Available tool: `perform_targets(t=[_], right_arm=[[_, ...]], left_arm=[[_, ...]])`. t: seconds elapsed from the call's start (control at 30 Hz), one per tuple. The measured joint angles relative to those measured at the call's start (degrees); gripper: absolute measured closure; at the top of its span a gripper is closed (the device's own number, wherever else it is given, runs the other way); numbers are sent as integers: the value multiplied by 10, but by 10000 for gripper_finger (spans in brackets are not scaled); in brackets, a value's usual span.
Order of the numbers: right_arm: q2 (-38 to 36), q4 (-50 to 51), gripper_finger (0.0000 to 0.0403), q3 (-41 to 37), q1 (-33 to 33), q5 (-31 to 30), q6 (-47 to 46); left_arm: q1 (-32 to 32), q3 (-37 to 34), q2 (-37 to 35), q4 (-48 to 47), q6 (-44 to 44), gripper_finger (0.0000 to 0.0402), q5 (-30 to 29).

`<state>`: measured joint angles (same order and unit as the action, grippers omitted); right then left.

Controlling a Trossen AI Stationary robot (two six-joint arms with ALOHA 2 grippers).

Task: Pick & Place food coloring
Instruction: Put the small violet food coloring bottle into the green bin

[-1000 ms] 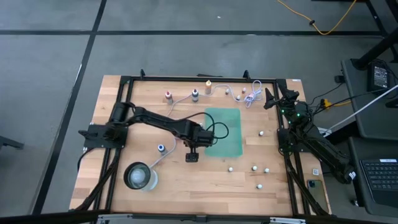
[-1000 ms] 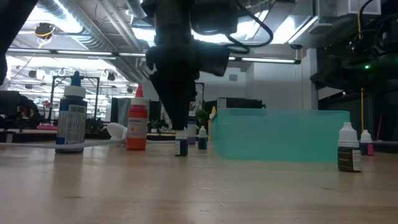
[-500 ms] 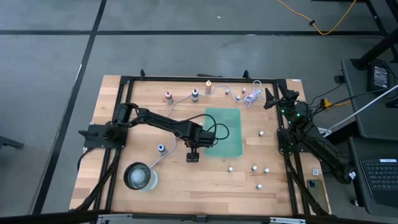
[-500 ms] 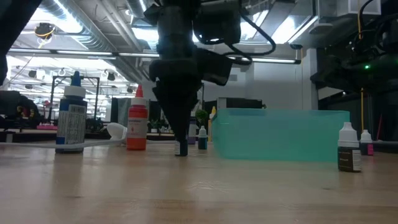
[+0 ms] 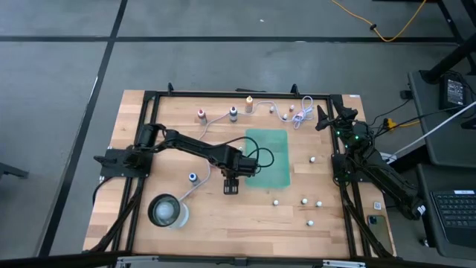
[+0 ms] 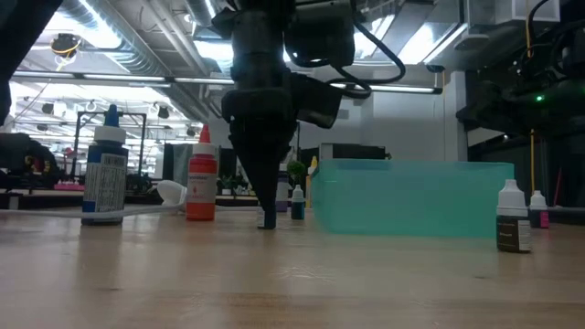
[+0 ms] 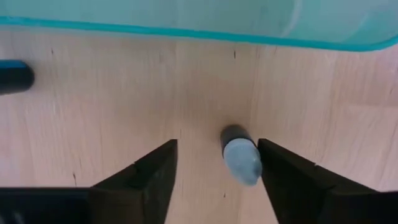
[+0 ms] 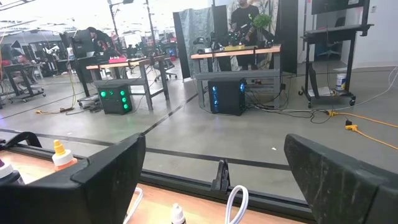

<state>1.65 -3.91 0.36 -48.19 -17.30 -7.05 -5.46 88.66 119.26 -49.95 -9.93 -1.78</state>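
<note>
The left claw (image 5: 230, 188) is down at the table (image 5: 223, 219), just off the near-left corner of the teal tray (image 5: 268, 158). Its fingers stand apart with a small dark bottle (image 7: 239, 155) between them; in the left wrist view the bottle lies close against one finger (image 7: 292, 180) and a gap shows to the other. In the low view the claw's tip (image 6: 266, 215) reaches the tabletop and hides that bottle. The tray's floor looks bare from above.

A round, dark-rimmed thing stands near the table's front left; what it is, and whether it holds anything, cannot be told. A blue-capped bottle (image 5: 193, 177) stands between it and the claw. Along the far edge are a red bottle (image 5: 201, 114), a dark one (image 5: 233, 112) and an orange one (image 5: 249, 103). White-capped bottles (image 5: 303, 201) are scattered right of the tray.

The right claw (image 5: 321, 119) waits at the far right corner, its fingers wide apart with nothing in them.
</note>
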Motion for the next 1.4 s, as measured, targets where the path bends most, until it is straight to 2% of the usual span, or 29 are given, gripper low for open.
perform_targets(t=[0.4, 0.53, 0.77, 1.0, 1.4], right_arm=[[0, 0, 19, 0, 0, 0, 0], [0, 0, 19, 0, 0, 0, 0], [0, 0, 19, 0, 0, 0, 0], [0, 0, 19, 0, 0, 0, 0], [0, 0, 19, 0, 0, 0, 0]], left_arm=[[2, 0, 0, -18, 0, 316, 19], [2, 0, -1, -17, 0, 344, 20], [2, 0, -1, -15, 0, 321, 20], [3, 0, -15, -20, 0, 337, 30], [7, 0, -72, -39, -22, 334, 30]])
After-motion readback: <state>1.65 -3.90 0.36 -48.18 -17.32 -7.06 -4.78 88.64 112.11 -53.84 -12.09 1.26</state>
